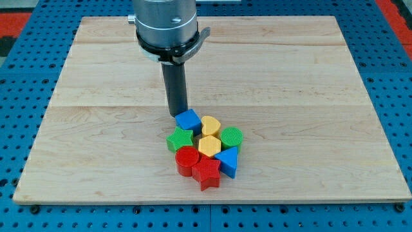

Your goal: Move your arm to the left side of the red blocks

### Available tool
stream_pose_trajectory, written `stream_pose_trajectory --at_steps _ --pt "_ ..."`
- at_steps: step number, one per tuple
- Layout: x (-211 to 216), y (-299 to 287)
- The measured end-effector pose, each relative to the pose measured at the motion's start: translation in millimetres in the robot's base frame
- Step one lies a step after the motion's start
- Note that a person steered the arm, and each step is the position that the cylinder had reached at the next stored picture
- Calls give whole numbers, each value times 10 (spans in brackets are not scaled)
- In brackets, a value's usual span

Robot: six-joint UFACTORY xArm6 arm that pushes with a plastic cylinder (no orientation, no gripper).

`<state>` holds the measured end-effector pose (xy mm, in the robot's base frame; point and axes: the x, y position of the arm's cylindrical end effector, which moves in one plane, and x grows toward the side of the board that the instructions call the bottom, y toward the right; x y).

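No text, label, brand, number or sign can be read anywhere in the camera view. Nothing is printed or marked on the wooden board (96, 77), whose surface shows only plain grain from edge to edge and corner to corner. No lettering is carried by the coloured blocks near the board's bottom edge, and none can be made out on the grey arm housing (165, 19) at the top edge.

Our arm (165, 22) reaches in from the view's top, its grey wrist housing centred high. Our dark rod hangs straight down, my tip (178, 115) touching down at mid-view.
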<state>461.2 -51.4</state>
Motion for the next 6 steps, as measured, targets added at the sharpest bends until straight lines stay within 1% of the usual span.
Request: stream_pose_trajectory --at_steps 3,4,5,6 --pt "-24 0" --pt "-24 -82" --pt "-30 -341" --pt "6 -862"
